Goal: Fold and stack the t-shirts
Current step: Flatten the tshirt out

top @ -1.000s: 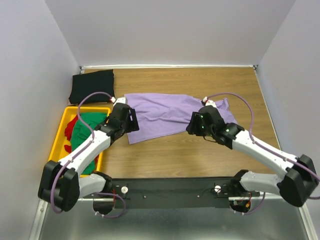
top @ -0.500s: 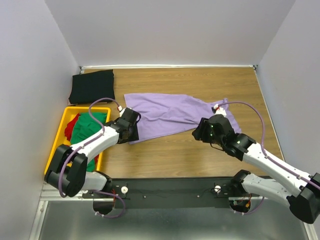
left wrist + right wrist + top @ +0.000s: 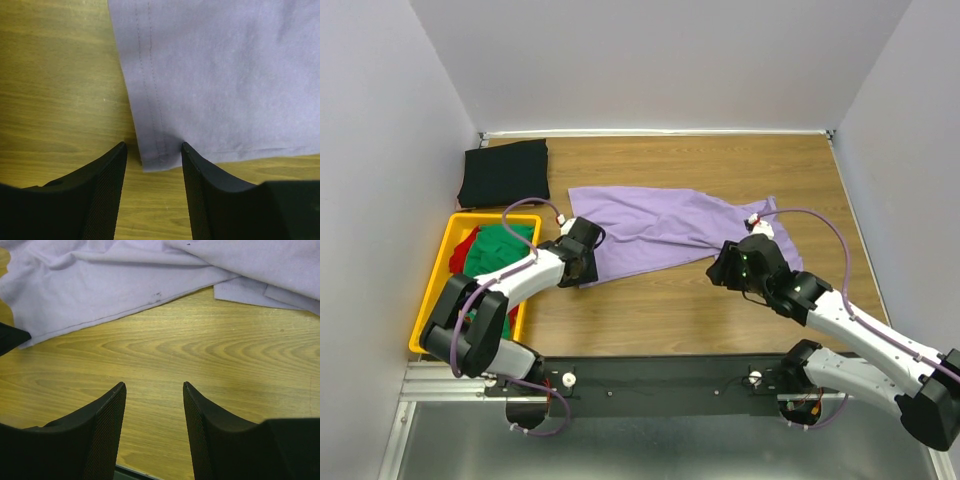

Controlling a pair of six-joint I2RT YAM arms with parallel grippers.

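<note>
The lavender t-shirt [image 3: 655, 228] lies spread across the middle of the table. My left gripper [image 3: 586, 274] sits low at its near left corner. In the left wrist view the hemmed corner [image 3: 159, 156] lies flat between my open fingertips [image 3: 120, 155], untouched by them. My right gripper [image 3: 718, 266] stands open just off the shirt's near edge. The right wrist view has only bare wood between its fingers [image 3: 119, 392], and the lavender cloth [image 3: 110, 290] lies further ahead. A black t-shirt [image 3: 504, 172] lies folded at the back left. The green t-shirt [image 3: 492, 252] and red t-shirt [image 3: 461, 249] sit bunched in the crate.
The yellow crate [image 3: 436, 268] stands at the table's left edge beside my left arm. White walls close in the left, back and right sides. The black rail [image 3: 660, 378] with both arm bases runs along the near edge.
My left gripper slid nearer, down to the shirt's near left corner, and its fingers narrowed. My right gripper drew back off the lavender cloth onto bare wood.
</note>
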